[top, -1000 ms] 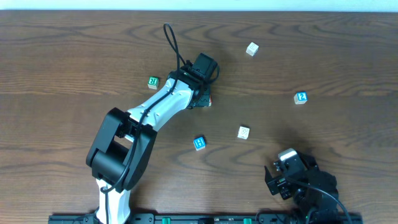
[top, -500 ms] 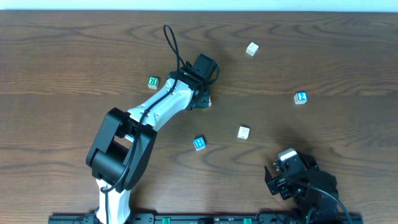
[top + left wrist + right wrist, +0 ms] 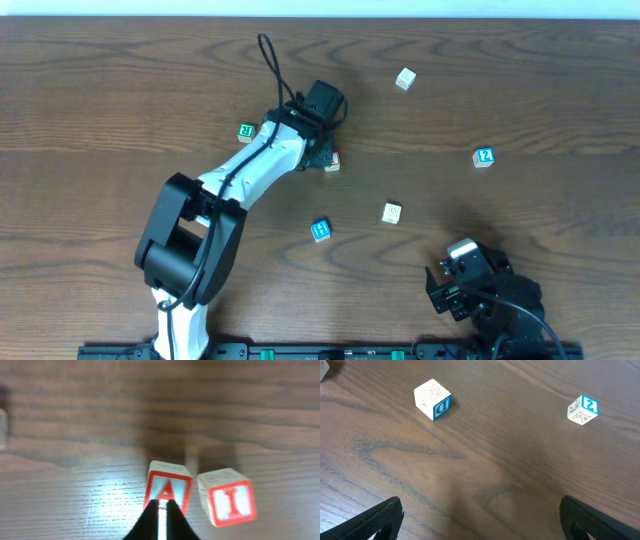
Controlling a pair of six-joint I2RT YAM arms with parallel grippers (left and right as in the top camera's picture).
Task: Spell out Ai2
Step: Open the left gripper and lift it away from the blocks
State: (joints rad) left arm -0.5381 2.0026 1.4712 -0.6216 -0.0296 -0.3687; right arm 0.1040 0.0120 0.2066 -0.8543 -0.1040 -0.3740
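Note:
In the left wrist view the red "A" cube (image 3: 169,489) and the red "I" cube (image 3: 229,499) sit side by side on the wood, a small gap between them. My left gripper (image 3: 160,504) is shut, its black tips together over the near edge of the "A" cube and holding nothing. From overhead the left gripper (image 3: 322,148) covers most of that pair. The blue "2" cube (image 3: 484,156) lies apart at the right, and the right wrist view shows the "2" cube (image 3: 583,410) too. My right gripper (image 3: 482,525) is open over bare wood at the front right.
A blue cube (image 3: 320,230) and a white cube (image 3: 392,213) with a blue letter lie in the middle. A green-lettered cube (image 3: 246,131) sits left of the left arm. Another white cube (image 3: 404,79) lies at the back.
The left gripper has closed its fingers and shifted slightly left and back. The right arm has not moved.

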